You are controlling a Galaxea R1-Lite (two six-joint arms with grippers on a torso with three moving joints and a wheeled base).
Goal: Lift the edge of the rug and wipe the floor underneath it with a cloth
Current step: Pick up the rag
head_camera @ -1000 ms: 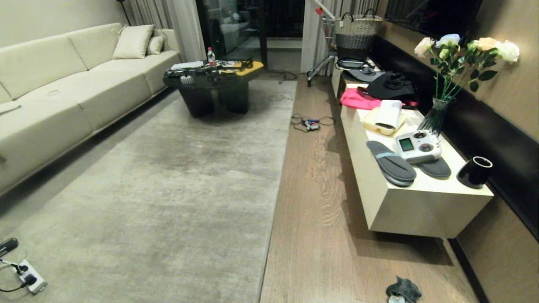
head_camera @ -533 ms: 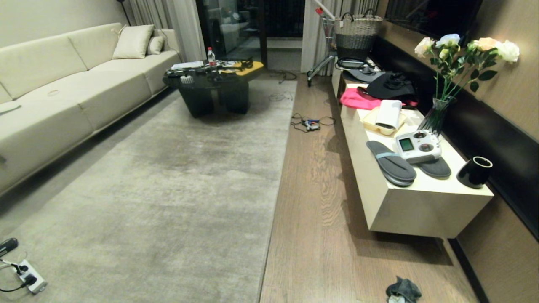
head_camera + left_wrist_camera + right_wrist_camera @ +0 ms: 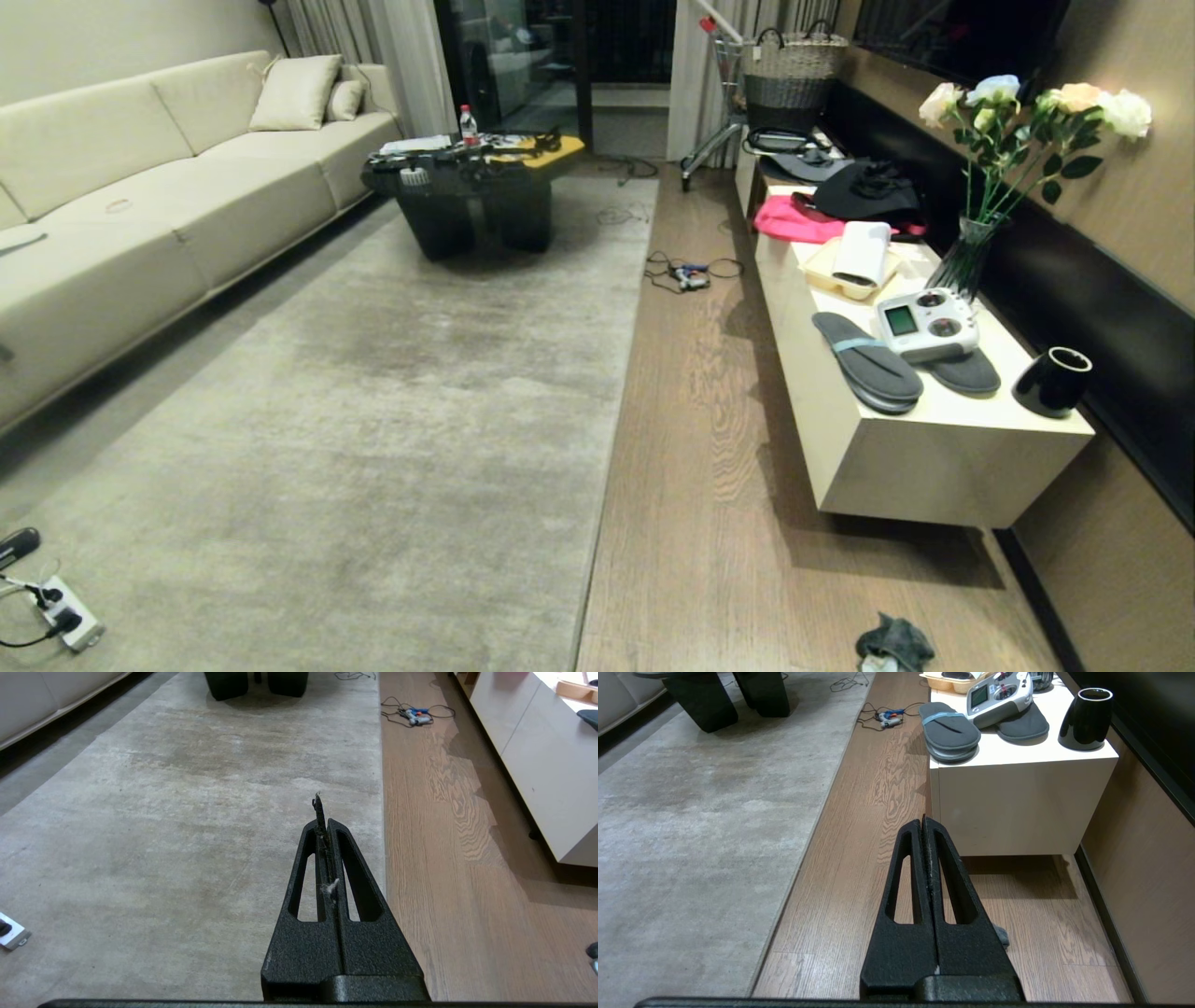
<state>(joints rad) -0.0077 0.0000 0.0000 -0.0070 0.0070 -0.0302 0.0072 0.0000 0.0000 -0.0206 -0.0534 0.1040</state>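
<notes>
The pale grey-beige rug's straight rug edge (image 3: 611, 439) runs away from me beside the brown plank floor (image 3: 700, 448). The small dark grey-green cloth (image 3: 894, 642) lies crumpled on the floor at the near right, below the cabinet's end. Neither gripper shows in the head view. In the left wrist view my left gripper (image 3: 325, 820) is shut and empty, hanging over the rug close to the rug edge (image 3: 383, 812). In the right wrist view my right gripper (image 3: 923, 820) is shut and empty over the floor, and a corner of the cloth (image 3: 1002, 935) peeks out behind it.
A low cream cabinet (image 3: 934, 457) with slippers, a controller, a black cup and a flower vase lines the right wall. Cables and a small tool (image 3: 689, 274) lie on the floor farther off. A power strip (image 3: 67, 611) sits on the rug's near left; a dark coffee table (image 3: 467, 177) and sofa (image 3: 140, 205) stand beyond.
</notes>
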